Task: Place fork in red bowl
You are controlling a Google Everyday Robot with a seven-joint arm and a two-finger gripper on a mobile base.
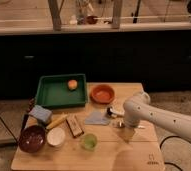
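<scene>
The red bowl stands on the wooden table, right of the green tray, and looks empty. My white arm reaches in from the right. Its gripper hangs low over the table, just right of a grey-blue cloth and in front of the bowl. A slim pale streak on the table right beside the gripper may be the fork; I cannot tell whether it is held. A white-handled tool with a dark head lies just behind the gripper.
A green tray holds an orange at the back left. Front left stand a dark bowl, a small white bowl, a green cup, a blue sponge and a brown bar.
</scene>
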